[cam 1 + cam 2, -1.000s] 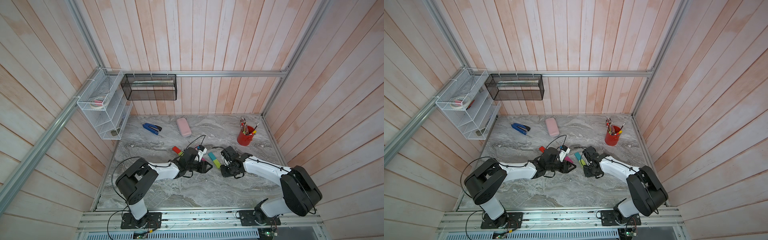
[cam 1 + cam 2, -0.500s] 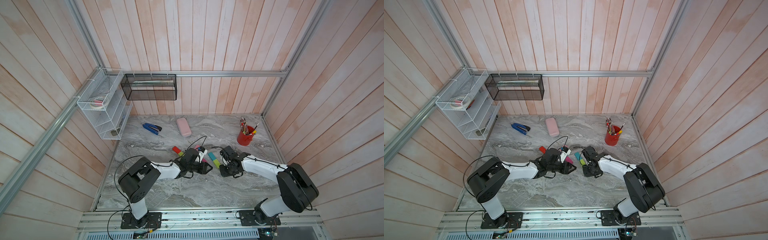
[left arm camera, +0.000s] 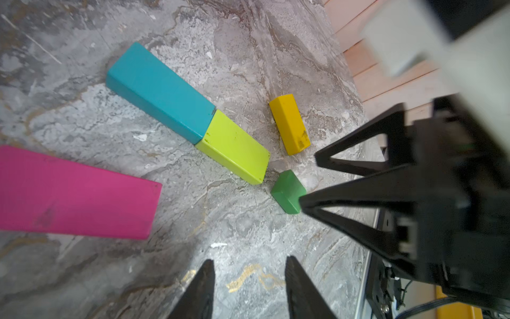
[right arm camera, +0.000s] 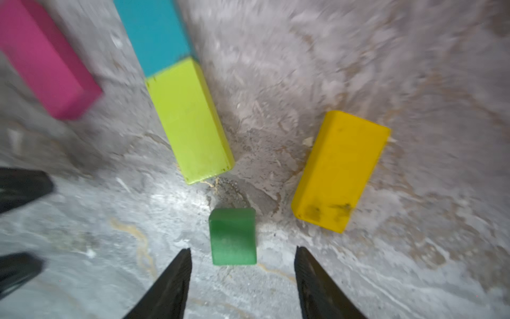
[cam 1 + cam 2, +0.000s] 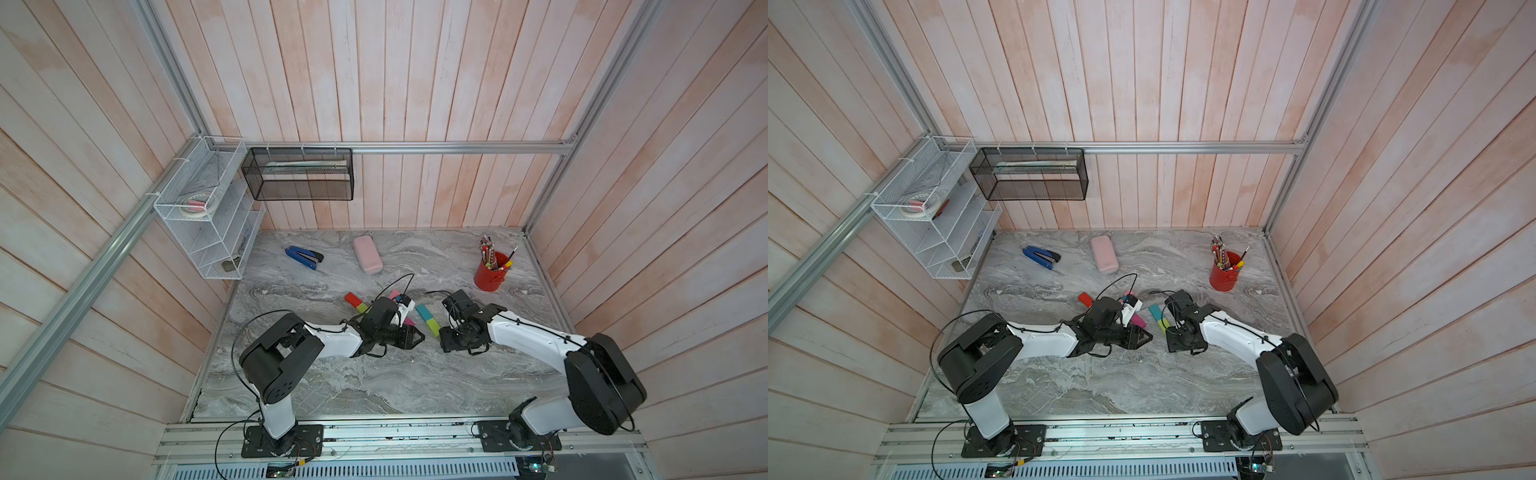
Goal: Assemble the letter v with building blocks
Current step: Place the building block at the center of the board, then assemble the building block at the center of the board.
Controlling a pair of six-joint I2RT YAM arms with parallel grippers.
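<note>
A teal block (image 3: 160, 91) and a lime block (image 3: 234, 146) lie end to end in a slanted line, shown in a top view as teal (image 5: 422, 311) and lime (image 5: 433, 327). A magenta block (image 3: 74, 193) lies apart to their left. A small green cube (image 4: 233, 237) rests on the table just off the lime block's near end, and a yellow block (image 4: 340, 169) lies beside it. My right gripper (image 4: 243, 250) is open, with the green cube just ahead of its tips and free. My left gripper (image 3: 248, 261) is open over bare table, facing the right gripper (image 3: 309, 181).
A red block (image 5: 353, 298), another lime block (image 5: 362, 308) and a pink block (image 5: 394, 295) lie behind the left wrist. A blue stapler (image 5: 304, 257) and a pink case (image 5: 368, 260) lie at the back. A red pencil cup (image 5: 490, 274) stands back right. Wire shelves (image 5: 208, 224) hang left.
The right gripper's jaws have spread apart and the left gripper's have narrowed a little. Both arms stay almost where they were, facing each other by the blocks.
</note>
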